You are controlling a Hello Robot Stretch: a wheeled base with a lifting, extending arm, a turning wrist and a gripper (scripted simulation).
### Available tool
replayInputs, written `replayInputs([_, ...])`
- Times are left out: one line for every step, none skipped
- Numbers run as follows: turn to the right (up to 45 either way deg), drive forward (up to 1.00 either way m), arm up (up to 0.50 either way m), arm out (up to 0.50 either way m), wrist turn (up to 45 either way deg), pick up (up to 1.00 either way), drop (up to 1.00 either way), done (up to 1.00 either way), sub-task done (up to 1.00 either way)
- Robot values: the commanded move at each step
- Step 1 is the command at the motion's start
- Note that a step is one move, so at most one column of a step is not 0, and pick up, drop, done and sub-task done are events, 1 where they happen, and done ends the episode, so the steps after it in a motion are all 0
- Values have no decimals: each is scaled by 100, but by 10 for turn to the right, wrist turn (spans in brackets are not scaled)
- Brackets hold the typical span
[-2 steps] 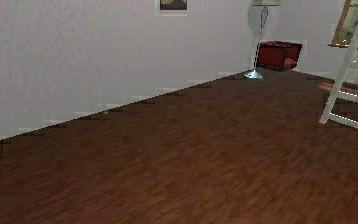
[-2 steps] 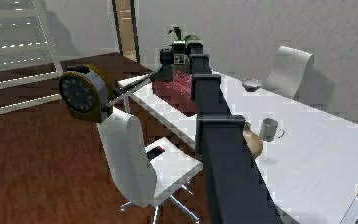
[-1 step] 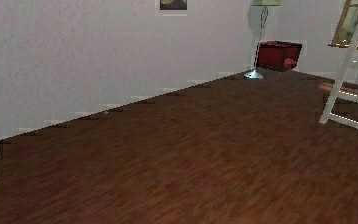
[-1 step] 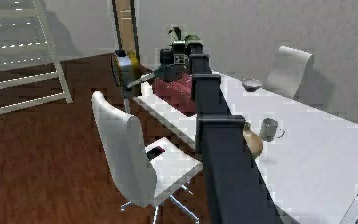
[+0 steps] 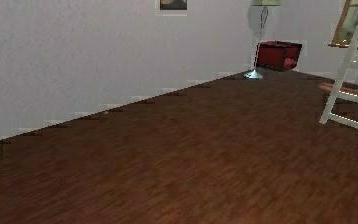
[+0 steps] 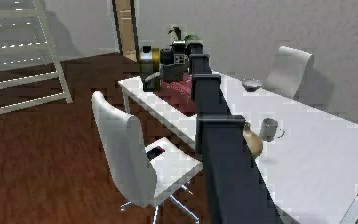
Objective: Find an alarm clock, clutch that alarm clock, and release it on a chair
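With the dark square arm [image 6: 215, 130] extended over the white rectangular surface [image 6: 312, 150], a small yellow-and-black object [image 6: 152, 55], possibly the alarm clock, is seen at the jaws, whose state and hold cannot be told; release onto the white swivel chair [image 6: 127, 150] is judged outstanding.

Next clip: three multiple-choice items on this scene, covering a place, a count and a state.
1. Where does the mug stand? A on the white table; B on the floor; C on a windowsill.
2. How many white chairs stand at that table? A one; B two; C four.
3. How is the floor lamp? A lying flat; B upright; C leaning on a sofa.
Key: 1 A, it rests on the tabletop; 2 B, one near, one far; 3 B, its pole rises straight from its base.
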Motion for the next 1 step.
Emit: replayInputs([0, 0, -30, 0, 0, 0, 0, 0, 0])
